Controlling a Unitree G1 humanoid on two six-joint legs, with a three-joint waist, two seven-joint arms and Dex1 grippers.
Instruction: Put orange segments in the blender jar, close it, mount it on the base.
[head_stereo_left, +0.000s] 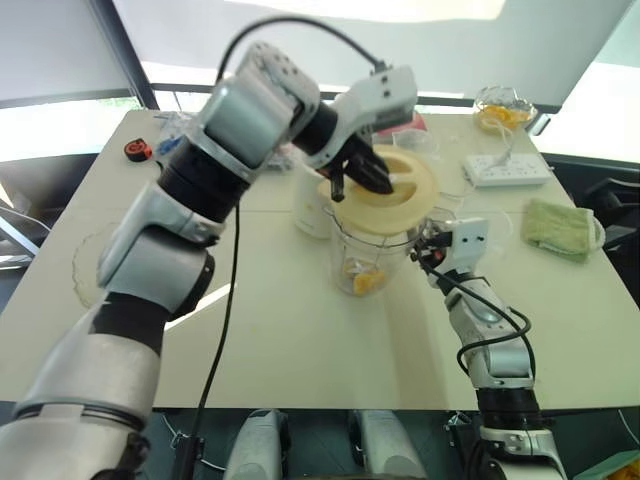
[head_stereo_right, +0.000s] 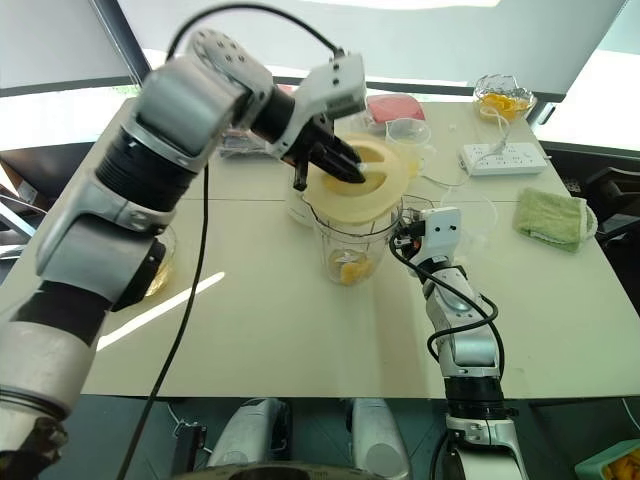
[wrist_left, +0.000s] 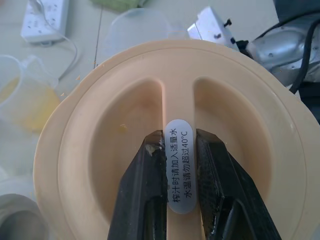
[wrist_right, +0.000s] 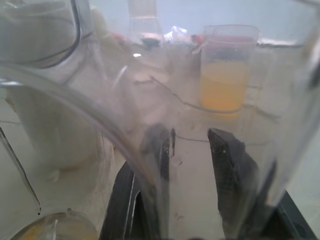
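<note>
- Jar (head_stereo_right: 352, 243) upright mid-bench, clear plastic, a few segments (head_stereo_right: 351, 269) at the bottom.
- Lid (head_stereo_left: 387, 187), cream plastic, over the jar mouth, tilted, apparently not seated yet.
- Left gripper (wrist_left: 178, 190) pinching the lid's centre rib, fingers (wrist_left: 145, 200) nearly closed either side of the label. Good handle: stiff, narrow, central.
- Right gripper (wrist_right: 190, 150) level at the jar's side by the handle; fingers (wrist_right: 227, 165) part-open around clear plastic, likely the handle. Looks like bracing, firm grip unconfirmed.
- Base (head_stereo_right: 300, 205) white, just behind the jar, mostly hidden by lid and left arm.
- Handling, judged: lid light and rigid, smooth plastic, could twist off the rib if pushed off-axis; press straight down, level first.
- Jar light with little fruit inside, hard and slick walls, tippy under a lopsided push; worth holding by the handle, not the wall.
- Segments soft, wet, no concern once inside.
- More segments in a glass bowl (head_stereo_right: 500, 100) far right; measuring cup (wrist_right: 227, 67) of juice behind the jar, clear of the work.
</note>
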